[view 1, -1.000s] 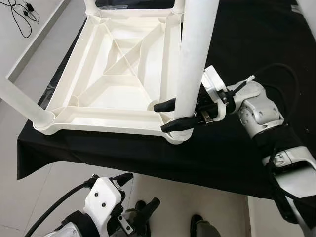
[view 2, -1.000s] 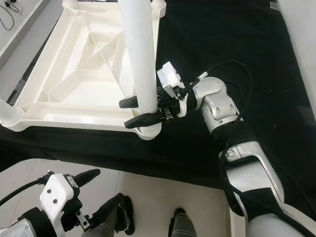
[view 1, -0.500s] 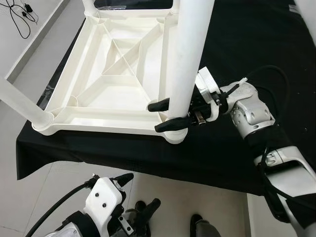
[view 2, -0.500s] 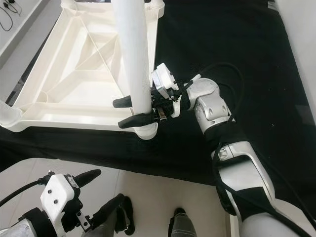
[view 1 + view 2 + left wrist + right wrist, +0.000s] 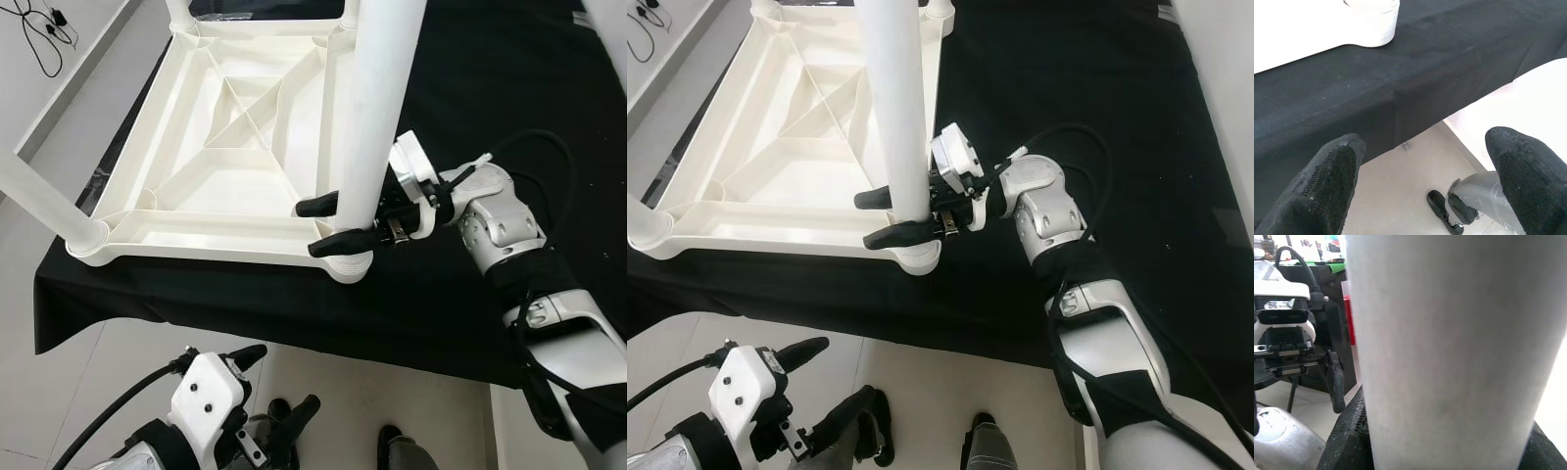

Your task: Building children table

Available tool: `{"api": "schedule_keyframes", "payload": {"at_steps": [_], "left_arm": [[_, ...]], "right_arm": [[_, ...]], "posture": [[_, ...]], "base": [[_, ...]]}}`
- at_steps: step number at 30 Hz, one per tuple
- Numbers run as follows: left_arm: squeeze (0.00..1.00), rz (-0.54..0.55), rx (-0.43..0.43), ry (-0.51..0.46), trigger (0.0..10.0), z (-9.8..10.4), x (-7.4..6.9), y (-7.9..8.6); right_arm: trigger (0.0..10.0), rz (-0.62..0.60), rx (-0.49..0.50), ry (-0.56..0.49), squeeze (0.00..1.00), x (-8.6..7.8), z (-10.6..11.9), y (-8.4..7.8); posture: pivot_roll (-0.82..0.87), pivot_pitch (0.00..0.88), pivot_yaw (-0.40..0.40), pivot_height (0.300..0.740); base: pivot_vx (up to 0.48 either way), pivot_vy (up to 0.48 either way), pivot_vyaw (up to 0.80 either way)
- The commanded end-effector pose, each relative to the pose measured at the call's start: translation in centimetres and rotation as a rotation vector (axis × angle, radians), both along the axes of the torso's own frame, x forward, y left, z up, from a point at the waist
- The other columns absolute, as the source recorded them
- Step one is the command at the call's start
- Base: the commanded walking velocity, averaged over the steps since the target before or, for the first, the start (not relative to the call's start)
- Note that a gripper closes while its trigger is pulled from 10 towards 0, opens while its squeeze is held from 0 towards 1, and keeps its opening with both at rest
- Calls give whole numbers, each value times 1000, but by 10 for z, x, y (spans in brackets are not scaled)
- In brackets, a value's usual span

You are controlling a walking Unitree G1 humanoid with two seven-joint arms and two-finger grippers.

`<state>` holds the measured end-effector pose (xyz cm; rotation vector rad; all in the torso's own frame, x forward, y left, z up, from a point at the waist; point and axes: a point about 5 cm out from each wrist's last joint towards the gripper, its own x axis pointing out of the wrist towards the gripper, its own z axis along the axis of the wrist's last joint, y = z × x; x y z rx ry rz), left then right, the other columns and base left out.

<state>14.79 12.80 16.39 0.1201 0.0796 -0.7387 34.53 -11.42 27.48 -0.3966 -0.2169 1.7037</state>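
Our right arm reaches forward and to the left over the black-cloth-covered table (image 5: 490, 78), forearm bent at the elbow, and our right gripper (image 5: 328, 223) has its two long black fingers (image 5: 338, 242) closed around the white cylindrical plastic table leg (image 5: 377, 88), one finger on each side, low on the leg just above its socket. In the right wrist view the leg (image 5: 1454, 347) stands close between the finger pads.

The leg stands upright in the near right corner socket of the upturned white plastic children's tabletop (image 5: 235, 127), which lies underside-up on the black cloth with its crossed ribs showing. Another white leg (image 5: 44, 206) stands in the near left corner socket, and two more rise from the far corners.

Our left arm hangs low in front of the table edge, and our left gripper (image 5: 274, 397) has its fingers (image 5: 1327, 181) spread apart, holding nothing, above the pale tiled floor (image 5: 118, 362). A black cable (image 5: 44, 34) hangs on the wall at the far left.
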Motion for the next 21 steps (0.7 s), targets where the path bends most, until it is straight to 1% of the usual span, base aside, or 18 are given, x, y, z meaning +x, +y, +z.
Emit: {"api": "schedule_keyframes", "payload": {"at_steps": [1, 6, 21], "left_arm": [[0, 3, 2, 35, 10000, -5, -2, 1], [0, 7, 2, 32, 10000, -5, -1, 1], [0, 8, -1, 31, 10000, -5, -1, 0]], "right_arm": [[10000, -27, -43, 30, 0, 2, -15, 1], [10000, -38, -32, 22, 0, 4, -12, 3], [10000, -40, -27, 21, 0, 5, -12, 6]], "posture": [[126, 356, 48, 740], [124, 357, 44, 740], [124, 358, 44, 740]], "base": [[0, 0, 0], [0, 0, 0], [0, 0, 0]]}}
